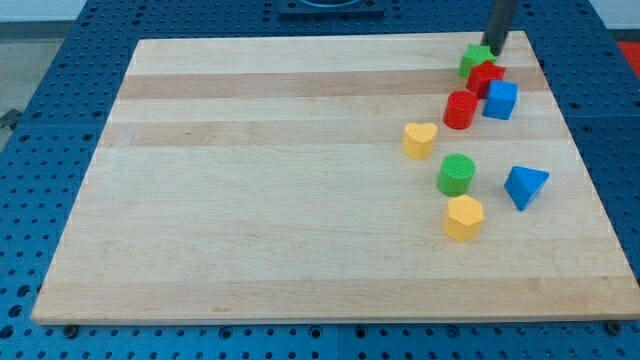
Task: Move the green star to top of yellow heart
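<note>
The green star (474, 59) lies near the top right of the wooden board (250, 200), touching a red block (487, 76) just below it. The yellow heart (420, 140) lies lower and to the left, apart from the star. My tip (494, 50) stands at the star's upper right edge, close to or touching it. The rod comes down from the view's top.
A red cylinder (460, 109) and a blue cube (500, 100) sit between the star and the heart. A green cylinder (456, 174), a yellow hexagon block (463, 217) and a blue triangle block (525, 186) lie below. The board's top edge is close behind the star.
</note>
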{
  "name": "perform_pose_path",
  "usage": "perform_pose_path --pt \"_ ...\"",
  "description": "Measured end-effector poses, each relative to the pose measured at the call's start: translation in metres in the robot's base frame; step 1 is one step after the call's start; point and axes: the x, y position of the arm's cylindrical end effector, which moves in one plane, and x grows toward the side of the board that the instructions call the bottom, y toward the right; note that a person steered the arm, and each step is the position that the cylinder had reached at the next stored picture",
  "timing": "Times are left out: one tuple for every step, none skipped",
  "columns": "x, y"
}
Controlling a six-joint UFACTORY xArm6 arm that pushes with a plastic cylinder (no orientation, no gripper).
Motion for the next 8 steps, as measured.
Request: perform_pose_path --pt "0.006 -0.01" --pt "-0.003 0.022" --pt "-0.005 0.07" --pt "-0.001 0.059" --pt "0.005 0.013" --pt "0.027 -0.042" --pt "0.051 -0.093" --pt "0.07 -0.132"
